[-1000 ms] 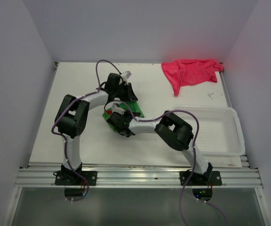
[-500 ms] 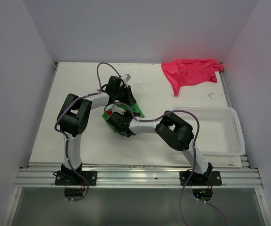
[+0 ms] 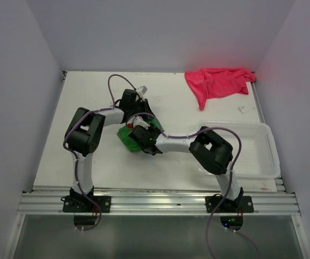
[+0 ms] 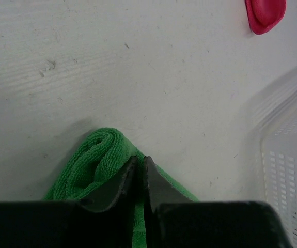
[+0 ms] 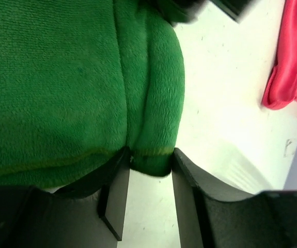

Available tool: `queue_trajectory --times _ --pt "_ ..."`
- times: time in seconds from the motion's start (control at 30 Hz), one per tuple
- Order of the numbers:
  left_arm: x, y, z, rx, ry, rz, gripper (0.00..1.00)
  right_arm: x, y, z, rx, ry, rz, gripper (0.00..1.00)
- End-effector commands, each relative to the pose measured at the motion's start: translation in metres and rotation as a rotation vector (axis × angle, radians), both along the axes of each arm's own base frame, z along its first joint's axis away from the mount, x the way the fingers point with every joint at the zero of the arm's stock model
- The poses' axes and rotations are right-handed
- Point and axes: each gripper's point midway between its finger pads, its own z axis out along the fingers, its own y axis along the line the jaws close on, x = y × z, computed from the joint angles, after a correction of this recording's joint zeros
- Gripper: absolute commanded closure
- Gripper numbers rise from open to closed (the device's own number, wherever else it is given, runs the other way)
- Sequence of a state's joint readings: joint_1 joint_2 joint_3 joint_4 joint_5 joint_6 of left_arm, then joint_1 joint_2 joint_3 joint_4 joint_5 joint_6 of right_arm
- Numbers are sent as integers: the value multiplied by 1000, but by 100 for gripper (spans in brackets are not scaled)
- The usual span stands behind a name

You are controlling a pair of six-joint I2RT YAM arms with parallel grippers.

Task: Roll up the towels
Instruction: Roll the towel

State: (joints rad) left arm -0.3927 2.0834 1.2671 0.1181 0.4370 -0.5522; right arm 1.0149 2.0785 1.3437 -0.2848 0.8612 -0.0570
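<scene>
The green towel [image 3: 124, 135] lies partly rolled at mid-table, mostly hidden under both wrists. In the left wrist view its rolled end [image 4: 94, 160] curls just ahead of my left gripper [image 4: 140, 159], whose fingers are pressed almost together on the towel's upper layer. From above, the left gripper [image 3: 142, 114] sits at the towel's far side. My right gripper [image 5: 150, 151] stands open, a thick fold of green towel [image 5: 60, 77] lying between its fingertips; from above it [image 3: 139, 133] is at the towel's near side. The pink-red towel [image 3: 217, 81] lies crumpled at the back right corner.
A clear plastic mesh basket [image 3: 268, 147] stands at the right, beside the right arm's elbow; its wall [image 4: 287, 170] shows at the right of the left wrist view. Walls close in the table on three sides. Bare white table [image 3: 84, 102] stretches left of the arms.
The right gripper's jaws have spread apart around the towel fold, and the right elbow has swung toward the basket. The left gripper has narrowed slightly. The green towel lies much as before.
</scene>
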Motion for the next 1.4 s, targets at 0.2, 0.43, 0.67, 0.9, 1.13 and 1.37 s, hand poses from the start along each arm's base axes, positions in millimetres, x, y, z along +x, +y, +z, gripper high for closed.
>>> queue_trajectory --times 0.2,0.43,0.67,0.9,1.13,1.37 --pt "-9 17 -42 62 70 53 86 10 12 62 477 -70 -82 53" --pt "-11 18 -37 61 55 52 86 9 9 64 791 80 -130 52" --pt "-11 20 -33 70 41 58 87 27 2 61 1136 253 -210 52" --pt "-10 22 -27 73 25 60 87 28 4 45 1306 390 -259 54" --pt "-11 25 -26 85 21 76 87 20 6 20 1304 467 -290 57" --pt "-11 26 -23 83 12 83 87 15 -3 -10 1229 493 -332 57"
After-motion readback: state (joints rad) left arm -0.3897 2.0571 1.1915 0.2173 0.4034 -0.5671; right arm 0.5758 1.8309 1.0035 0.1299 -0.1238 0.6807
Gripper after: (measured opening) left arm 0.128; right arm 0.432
